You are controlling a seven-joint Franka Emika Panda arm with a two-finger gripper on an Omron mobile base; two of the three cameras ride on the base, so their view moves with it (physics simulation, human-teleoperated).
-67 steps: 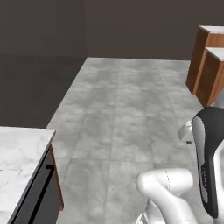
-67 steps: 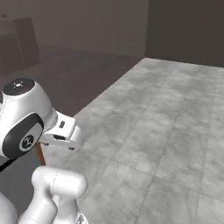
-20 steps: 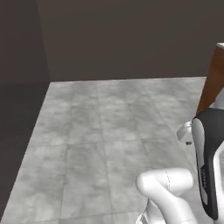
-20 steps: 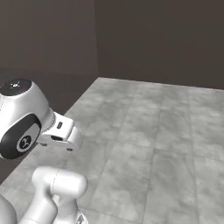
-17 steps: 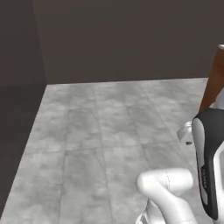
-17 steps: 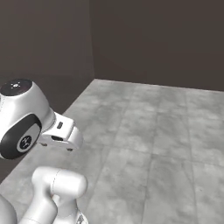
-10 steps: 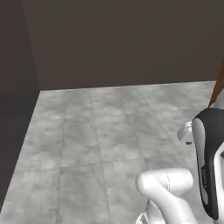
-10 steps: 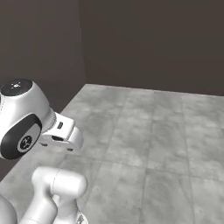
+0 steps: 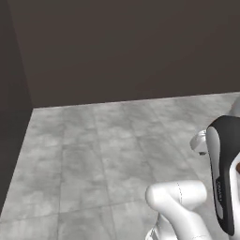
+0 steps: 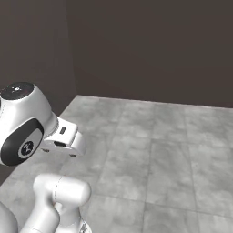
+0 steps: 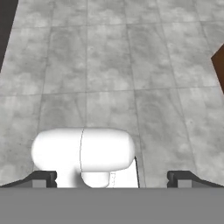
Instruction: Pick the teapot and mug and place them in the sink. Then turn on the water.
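You are looking at grey tiled floor (image 9: 93, 154) running up to a dark wall (image 9: 131, 47), with the arm (image 10: 27, 127) folded close over the base. In the hand view the gripper (image 11: 112, 177) points down at the tiles, its two fingertips (image 11: 41, 178) set wide apart with nothing between them. You cannot tell from here where the teapot, mug or sink are.
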